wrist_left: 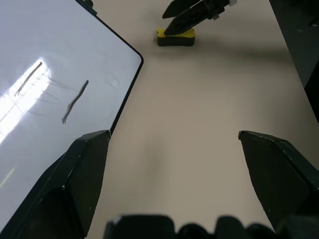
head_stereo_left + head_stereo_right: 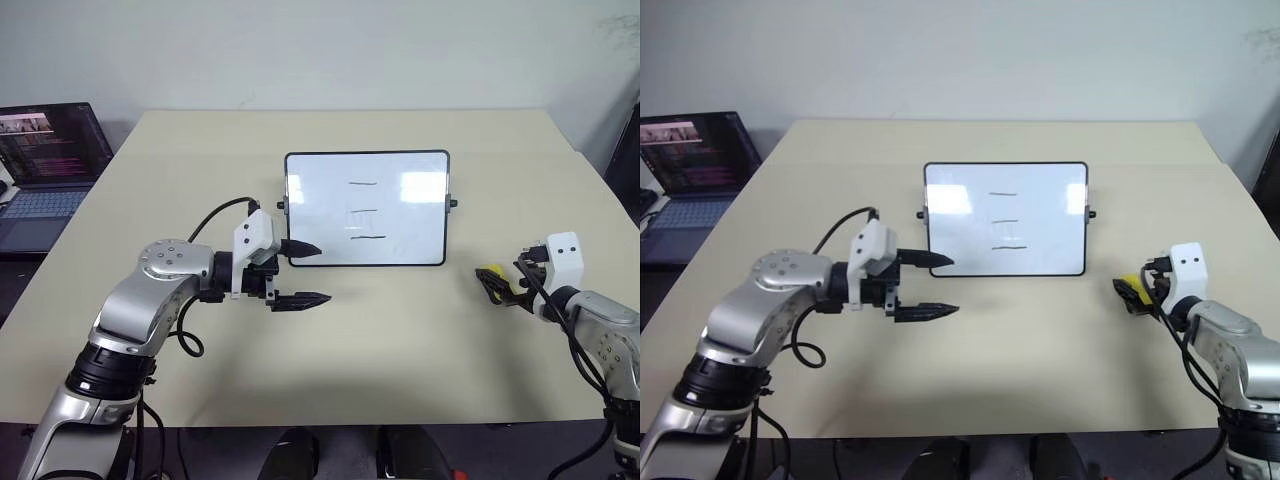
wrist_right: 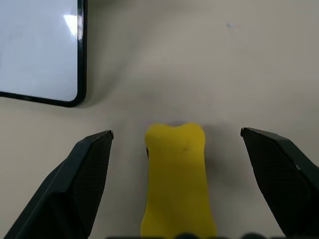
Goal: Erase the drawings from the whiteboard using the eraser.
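Yellow eraser [image 3: 175,174] between open right end effector [image 3: 177,149] fingers, untouched.

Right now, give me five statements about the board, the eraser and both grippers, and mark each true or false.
1. The eraser lies on the table between the open fingers of the right gripper. True.
2. The whiteboard has been wiped clean. False: three short dark drawings are on it.
3. The left gripper is shut on the eraser. False: it is open and holds nothing, beside the board's left edge.
4. The eraser sits to the right of the whiteboard, apart from it. True.
5. A laptop lies on top of the whiteboard. False: it stands off the table's far left corner, well apart from the board.
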`<state>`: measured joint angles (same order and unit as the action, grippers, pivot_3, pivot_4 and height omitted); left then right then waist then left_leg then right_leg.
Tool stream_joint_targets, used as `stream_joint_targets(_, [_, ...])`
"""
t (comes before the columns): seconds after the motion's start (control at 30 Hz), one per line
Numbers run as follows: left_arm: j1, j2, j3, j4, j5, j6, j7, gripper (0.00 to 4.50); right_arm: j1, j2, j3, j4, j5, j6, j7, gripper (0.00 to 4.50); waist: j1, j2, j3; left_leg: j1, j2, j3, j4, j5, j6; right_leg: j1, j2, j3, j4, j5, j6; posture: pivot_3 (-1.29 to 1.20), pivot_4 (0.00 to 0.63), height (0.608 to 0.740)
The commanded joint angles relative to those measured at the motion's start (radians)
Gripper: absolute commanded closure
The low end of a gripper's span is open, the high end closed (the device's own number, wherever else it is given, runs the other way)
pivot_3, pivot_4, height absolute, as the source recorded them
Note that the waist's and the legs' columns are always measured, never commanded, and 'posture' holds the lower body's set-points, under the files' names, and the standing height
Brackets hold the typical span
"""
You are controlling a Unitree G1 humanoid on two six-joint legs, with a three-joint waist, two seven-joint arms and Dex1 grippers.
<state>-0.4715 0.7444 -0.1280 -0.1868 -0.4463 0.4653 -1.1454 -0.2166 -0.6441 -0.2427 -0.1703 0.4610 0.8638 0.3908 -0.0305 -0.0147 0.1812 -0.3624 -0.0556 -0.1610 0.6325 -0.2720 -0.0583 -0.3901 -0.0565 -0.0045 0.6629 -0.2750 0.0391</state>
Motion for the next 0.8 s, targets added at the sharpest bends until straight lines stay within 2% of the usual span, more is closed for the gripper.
stream_joint_targets(0.03, [0.003, -0.003, 0.011, -0.05, 0.004, -0.014, 0.007, 0.0, -0.035, -0.017, 0.015, 0.033, -0.027, -0.046, 0.034, 0.06, 0.0, 0.0, 0.0, 0.0, 0.0, 0.0, 0.0, 0.0, 0.0, 0.0, 0.0, 0.0, 0.0, 0.0, 0.0, 0.0, 0.15, 0.74])
stream_joint_targets(0.37, [0.027, -0.002, 0.022, -0.081, 0.0, -0.002, 0.028, 0.0, -0.058, 0.002, 0.018, 0.104, -0.057, -0.08, 0.052, 0.06, 0.0, 0.0, 0.0, 0.0, 0.0, 0.0, 0.0, 0.0, 0.0, 0.0, 0.0, 0.0, 0.0, 0.0, 0.0, 0.0, 0.15, 0.74])
stream_joint_targets(0.47, [0.034, -0.002, 0.021, -0.073, 0.006, -0.014, 0.027, 0.0, -0.055, 0.0, 0.016, 0.111, -0.058, -0.077, 0.053, 0.61, 0.0, 0.0, 0.0, 0.0, 0.0, 0.0, 0.0, 0.0, 0.0, 0.0, 0.0, 0.0, 0.0, 0.0, 0.0, 0.0, 0.15, 0.74])
stream_joint_targets(0.7, [0.045, -0.003, 0.022, -0.063, 0.012, -0.03, 0.026, 0.0, -0.049, 0.015, -0.003, 0.12, -0.046, -0.06, 0.045, 3.1, 0.0, 0.0, 0.0, 0.0, 0.0, 0.0, 0.001, 0.0, 0.0, 0.0, 0.0, 0.0, 0.0, 0.0, 0.0, 0.0, 0.15, 0.74])
stream_joint_targets(0.8, [0.046, -0.003, 0.024, -0.057, 0.015, -0.033, 0.03, 0.0, -0.046, 0.021, -0.012, 0.118, -0.04, -0.054, 0.042, 3.22, 0.0, 0.0, 0.0, 0.0, 0.0, 0.0, 0.001, 0.0, 0.0, 0.0, 0.0, 0.0, 0.0, 0.0, 0.0, 0.0, 0.15, 0.74])
